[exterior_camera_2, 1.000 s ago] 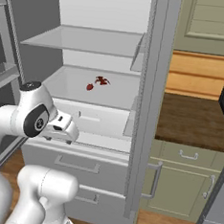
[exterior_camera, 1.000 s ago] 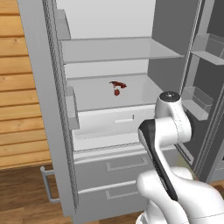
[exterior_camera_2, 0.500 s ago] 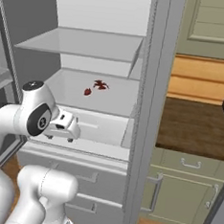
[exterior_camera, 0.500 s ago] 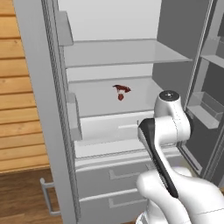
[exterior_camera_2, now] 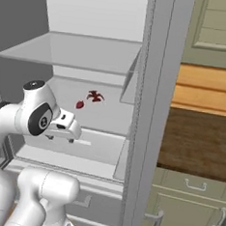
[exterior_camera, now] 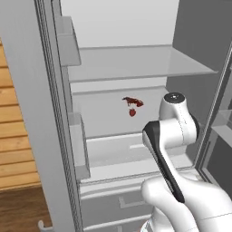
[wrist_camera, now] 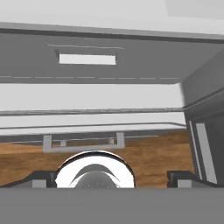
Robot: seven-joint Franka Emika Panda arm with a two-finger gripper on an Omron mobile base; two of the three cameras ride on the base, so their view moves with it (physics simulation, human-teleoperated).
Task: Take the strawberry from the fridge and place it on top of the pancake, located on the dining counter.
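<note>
The fridge [exterior_camera: 136,63] stands open in front of me. The strawberry [exterior_camera: 132,112] is a tiny dark red berry lying on the middle shelf, with a darker red scrap just behind it. It also shows as the strawberry [exterior_camera_2: 80,104] in the right base view. My gripper [exterior_camera_2: 60,138] hangs below and in front of that shelf, pointing down, apart from the berry. In the hand view the gripper [wrist_camera: 111,178] is open and holds nothing. The pancake and the dining counter are out of view.
Bins line the left door [exterior_camera: 77,136] and the right door [exterior_camera: 222,122]. Below the hand lie the fridge drawers with a bar handle [wrist_camera: 83,142] and wooden floor. Right of the fridge [exterior_camera_2: 91,55] a brown countertop [exterior_camera_2: 199,142] sits on pale green cabinets [exterior_camera_2: 189,209].
The base has driven closer to the fridge, so the shelves and the berry loom larger in both base views. The gripper stays open.
</note>
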